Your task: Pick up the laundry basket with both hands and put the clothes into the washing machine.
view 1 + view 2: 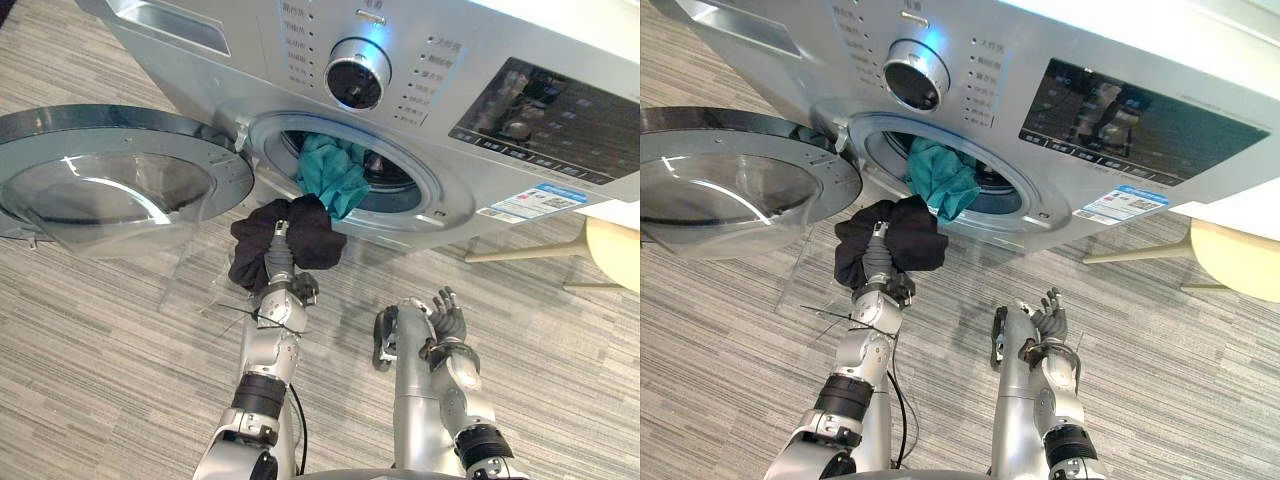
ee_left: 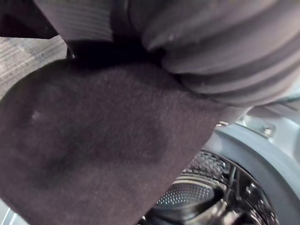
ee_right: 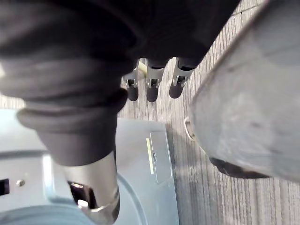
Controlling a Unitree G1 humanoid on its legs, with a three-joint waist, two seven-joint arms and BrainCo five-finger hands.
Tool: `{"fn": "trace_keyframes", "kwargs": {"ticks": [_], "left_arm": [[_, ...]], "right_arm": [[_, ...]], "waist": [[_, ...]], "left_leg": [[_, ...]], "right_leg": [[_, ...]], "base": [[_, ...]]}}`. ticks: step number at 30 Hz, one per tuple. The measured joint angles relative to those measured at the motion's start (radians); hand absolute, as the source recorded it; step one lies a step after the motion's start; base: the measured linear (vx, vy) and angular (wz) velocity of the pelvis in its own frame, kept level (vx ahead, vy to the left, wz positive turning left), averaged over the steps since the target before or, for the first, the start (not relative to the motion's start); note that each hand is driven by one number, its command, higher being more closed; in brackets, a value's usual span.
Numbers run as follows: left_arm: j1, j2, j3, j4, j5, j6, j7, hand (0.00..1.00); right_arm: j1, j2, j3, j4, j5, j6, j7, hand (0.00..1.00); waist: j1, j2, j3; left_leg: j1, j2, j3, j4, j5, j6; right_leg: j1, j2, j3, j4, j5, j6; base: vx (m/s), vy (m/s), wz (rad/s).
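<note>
Below the drum opening [image 1: 398, 186], my left hand [image 1: 279, 255] holds the black garment [image 1: 318, 238] up for loading; my fingers are closed on it.

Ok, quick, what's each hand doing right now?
Left hand: buried in the black crumpled cloth, holding it.
Right hand: open, empty.

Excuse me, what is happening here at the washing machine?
The robot is loading the washing machine, whose door stands open. Its left hand carries a black garment just below the drum opening, where a teal cloth hangs out. Its right hand is open, lower down, holding nothing.
</note>
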Motion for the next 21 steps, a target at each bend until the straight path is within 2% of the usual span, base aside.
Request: {"fn": "trace_keyframes", "kwargs": {"ticks": [4, 7, 9, 11, 12, 15, 17, 19, 21], "left_arm": [[-0.046, 0.001, 0.016, 0.106, -0.037, -0.006, 0.002, 1.0], [-0.114, -0.014, 0.069, 0.222, -0.064, -0.005, 0.024, 1.0], [-0.179, -0.021, 0.107, 0.306, -0.115, -0.01, 0.046, 1.0], [-0.259, -0.018, 0.156, 0.395, -0.206, -0.028, 0.067, 1.0], [-0.277, -0.017, 0.16, 0.414, -0.23, -0.028, 0.068, 1.0], [-0.367, -0.006, 0.182, 0.48, -0.293, -0.026, 0.068, 1.0], [-0.424, 0.004, 0.201, 0.488, -0.31, -0.023, 0.068, 1.0], [-0.512, 0.037, 0.21, 0.508, -0.31, -0.019, 0.066, 1.0], [-0.588, 0.074, 0.243, 0.519, -0.309, -0.004, 0.06, 1.0]], "right_arm": [[-0.043, 0.0, -0.018, 0.023, 0.015, -0.007, 0.0, 0.0], [-0.076, 0.001, -0.017, 0.038, 0.023, -0.015, -0.004, 0.0], [-0.091, 0.001, -0.017, 0.043, 0.031, -0.028, -0.014, 0.0], [-0.117, 0.006, -0.017, 0.053, 0.032, -0.035, -0.039, 0.0], [-0.12, 0.01, -0.017, 0.054, 0.035, -0.036, -0.044, 0.0], [-0.126, 0.012, -0.021, 0.063, 0.044, -0.04, -0.054, 0.0], [-0.127, 0.025, -0.021, 0.07, 0.062, -0.034, -0.058, 0.0], [-0.128, 0.046, -0.036, 0.056, 0.073, -0.031, -0.064, 0.0], [-0.127, 0.054, -0.039, 0.051, 0.073, -0.03, -0.062, 0.0]], "waist": [[0.0, -0.019, 0.009], [-0.007, -0.036, 0.014], [-0.009, -0.044, 0.016], [-0.028, -0.065, 0.017], [-0.031, -0.066, 0.018], [-0.044, -0.091, 0.025], [-0.055, -0.093, 0.025], [-0.067, -0.105, 0.028], [-0.082, -0.106, 0.029]], "left_leg": [[-0.057, 0.011, 0.001, 0.031, -0.008, 0.012], [-0.103, 0.023, 0.006, 0.061, -0.02, 0.02], [-0.135, 0.035, 0.007, 0.087, -0.031, 0.026], [-0.173, 0.052, 0.019, 0.125, -0.05, 0.037], [-0.185, 0.058, 0.019, 0.136, -0.056, 0.039], [-0.219, 0.094, 0.046, 0.173, -0.081, 0.056], [-0.247, 0.126, 0.058, 0.2, -0.099, 0.065], [-0.271, 0.173, 0.084, 0.224, -0.122, 0.081], [-0.293, 0.21, 0.101, 0.242, -0.137, 0.093]], "right_leg": [[-0.05, 0.012, 0.006, 0.008, 0.003, 0.007], [-0.095, 0.024, 0.019, 0.017, 0.008, 0.016], [-0.125, 0.038, 0.027, 0.023, 0.013, 0.023], [-0.166, 0.056, 0.05, 0.039, 0.02, 0.032], [-0.175, 0.063, 0.053, 0.04, 0.023, 0.035], [-0.22, 0.104, 0.091, 0.04, 0.043, 0.054], [-0.251, 0.135, 0.11, 0.029, 0.062, 0.066], [-0.29, 0.174, 0.151, 0.009, 0.093, 0.088], [-0.312, 0.209, 0.173, -0.017, 0.122, 0.104]], "base": [[0.02, 0.037, -0.11], [0.01, 0.044, -0.2], [0.01, 0.051, -0.26], [0.01, 0.051, -0.31], [0.01, 0.055, -0.47], [0.0, 0.048, -0.49], [-0.01, 0.043, -0.67], [-0.02, 0.072, -0.86], [-0.02, 0.079, -0.83]]}}
